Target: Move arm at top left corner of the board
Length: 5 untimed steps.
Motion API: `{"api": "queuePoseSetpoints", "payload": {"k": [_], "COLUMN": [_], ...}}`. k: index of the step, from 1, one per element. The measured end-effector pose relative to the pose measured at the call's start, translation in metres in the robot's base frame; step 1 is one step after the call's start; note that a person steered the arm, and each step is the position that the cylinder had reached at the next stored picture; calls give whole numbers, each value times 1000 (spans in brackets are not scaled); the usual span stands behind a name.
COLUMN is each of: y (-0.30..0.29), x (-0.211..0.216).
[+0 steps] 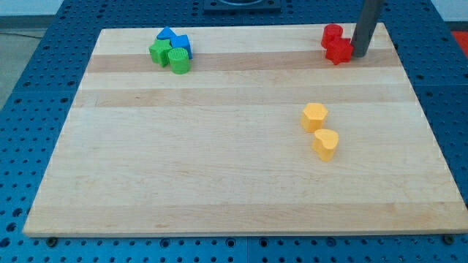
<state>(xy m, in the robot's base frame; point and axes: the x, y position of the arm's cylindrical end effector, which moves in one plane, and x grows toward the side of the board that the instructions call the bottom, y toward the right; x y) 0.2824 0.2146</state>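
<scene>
Wooden board (241,175) on a blue perforated bench (44,109). My tip (360,53), the plain lower end of a dark rod acting as end effector, with nothing that opens or grasps, sits near the view's top right, just beside two red blocks (336,43), possibly touching. Top left: blue blocks (174,40) and green blocks (170,57) clustered. Two yellow blocks (320,130) lie right of centre
</scene>
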Motion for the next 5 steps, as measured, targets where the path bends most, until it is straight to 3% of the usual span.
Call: {"api": "queuePoseSetpoints", "payload": {"k": [3, 4, 5], "y": [8, -2, -109], "x": [17, 86, 96]}}
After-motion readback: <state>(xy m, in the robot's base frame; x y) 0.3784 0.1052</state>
